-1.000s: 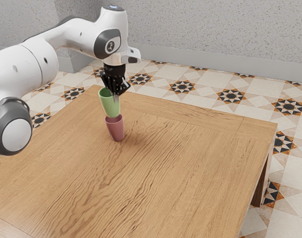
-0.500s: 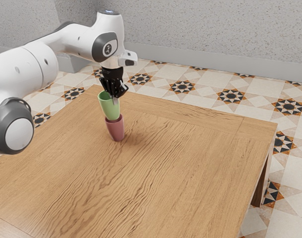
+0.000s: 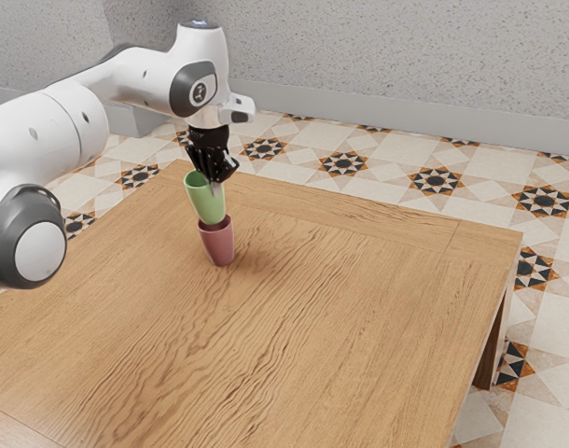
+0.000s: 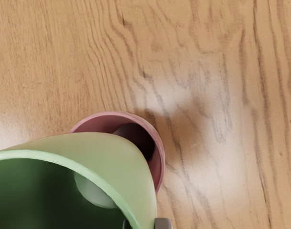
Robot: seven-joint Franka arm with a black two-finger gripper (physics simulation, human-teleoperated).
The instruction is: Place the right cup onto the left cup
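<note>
The wooden table [image 3: 312,345] spans the near part of the scene. Toward its far edge, at the exterior view's left, the pink cup [image 3: 218,246] stands upright. Above it the green cup [image 3: 205,203] tilts, base at the pink mouth; whether they touch I cannot tell. The gripper [image 3: 213,183] is closed on the green cup's wall, one finger inside, one outside. Beyond lies patterned floor [image 3: 396,159].

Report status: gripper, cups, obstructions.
Gripper shut on the green cup's wall. Green cup tilted at the pink cup's mouth, most of it above the rim. Pink cup upright; its rim might snag the green base.
</note>
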